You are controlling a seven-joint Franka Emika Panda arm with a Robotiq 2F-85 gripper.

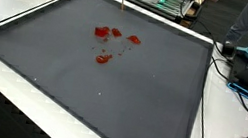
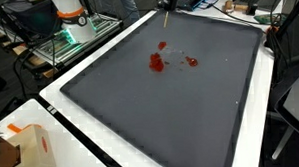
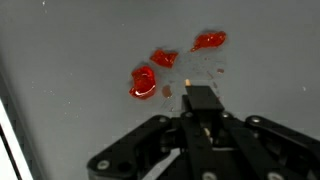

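**Grey mat on a white table, red blobs toward its far end**

Seen from the wrist, the gripper (image 3: 200, 112) has its black fingers (image 3: 150, 140) drawn together on a slim tool (image 3: 198, 98), a light brown stick that points down at the mat. In both exterior views the gripper (image 2: 167, 2) sits at the far edge of the mat, mostly cut off by the top of the picture, with the slim tool (image 1: 122, 6) hanging upright below it as a thin orange-brown stick (image 2: 164, 20). Whether the tip touches the mat cannot be told.

Just beyond the tip lie the red blobs (image 3: 145, 82): one large, two smaller ones further off (image 3: 208, 41). In an exterior view they form a loose cluster (image 1: 105, 33) on the far half of the mat, near the tool but apart from it; again here (image 2: 157, 61).

The dark grey mat (image 1: 98, 100) covers most of the white table (image 1: 11, 15). A cardboard box (image 2: 27, 148) stands on the near left corner of the table, and cables (image 1: 244, 91) trail along the right.
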